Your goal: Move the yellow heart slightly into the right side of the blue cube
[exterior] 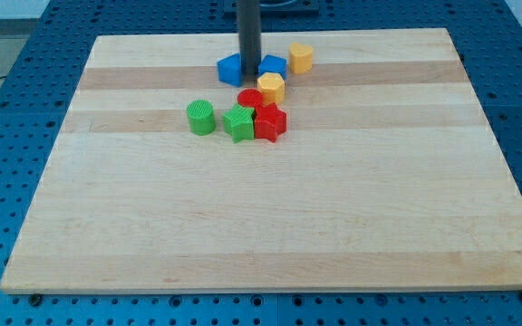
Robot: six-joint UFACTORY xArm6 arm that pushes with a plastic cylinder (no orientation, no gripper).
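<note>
The dark rod comes down from the view's top, and my tip [249,83] rests on the board between two blue blocks. The blue cube [274,65] sits just right of the rod. A blue triangle-like block [230,70] sits just left of it. The yellow block that looks like a hexagon [271,87] lies directly below the blue cube, touching or nearly touching it, a little right of my tip. A second yellow block, heart-like [301,58], stands to the right of the blue cube.
A red round block [249,97] lies just below my tip. A red star [271,121] and a green star [239,123] touch below it. A green cylinder [201,118] stands to their left. The wooden board [261,226] lies on a blue perforated table.
</note>
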